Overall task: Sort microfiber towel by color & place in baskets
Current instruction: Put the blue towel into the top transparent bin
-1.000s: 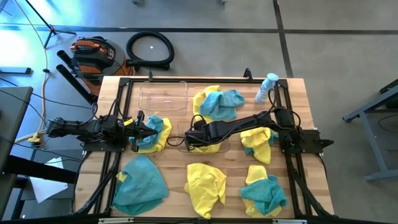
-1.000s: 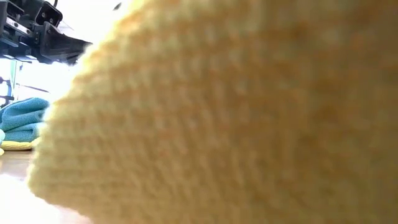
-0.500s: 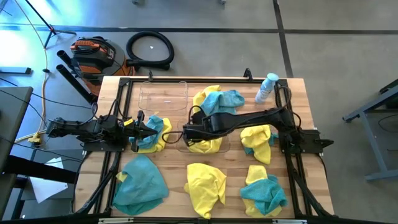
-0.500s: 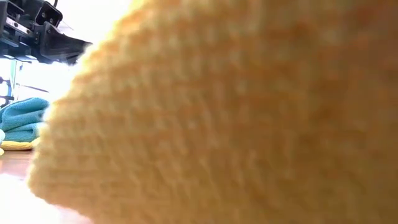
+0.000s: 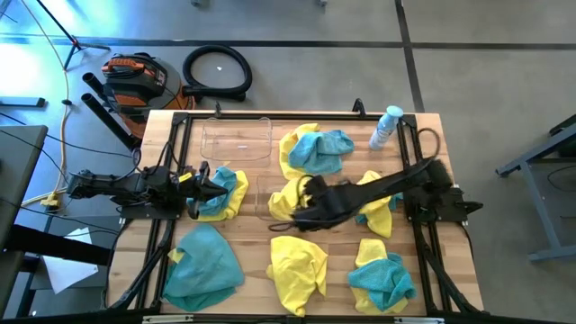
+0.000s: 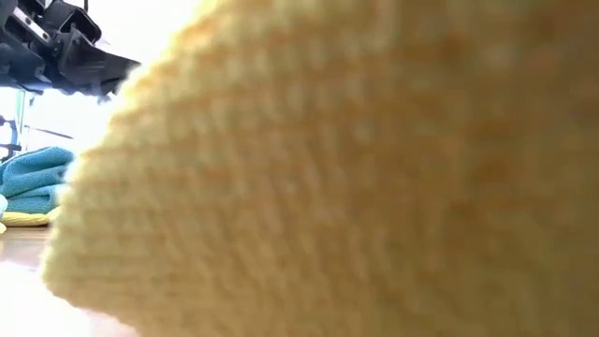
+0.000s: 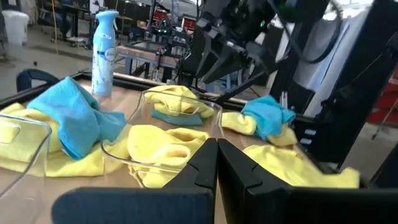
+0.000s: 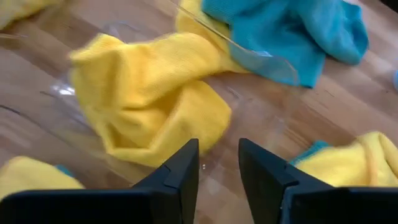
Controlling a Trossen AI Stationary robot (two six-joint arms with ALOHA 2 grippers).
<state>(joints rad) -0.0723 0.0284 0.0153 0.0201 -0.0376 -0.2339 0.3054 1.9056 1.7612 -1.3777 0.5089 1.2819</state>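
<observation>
Since earlier frame we see right gripper point(image 5: 290, 216) pulled back from over basket point(image 5: 263, 184) toward its own mount; yellow towel point(image 5: 290, 193) now lies in that basket. We see right fingers point(image 8: 180, 171) parted, holding nothing. Left gripper point(image 5: 220, 189) sits pinched closed, empty, on teal-and-yellow heap point(image 5: 225, 191). We note second basket point(image 5: 236, 139) near far edge; other towel heaps scattered around.

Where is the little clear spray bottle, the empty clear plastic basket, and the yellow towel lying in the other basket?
Clear spray bottle point(image 5: 385, 128), high view, middle of its body.
Empty clear plastic basket point(image 5: 236, 141), high view, bare floor.
Yellow towel in the basket point(image 8: 149, 93), right wrist view, middle of the cloth.
</observation>
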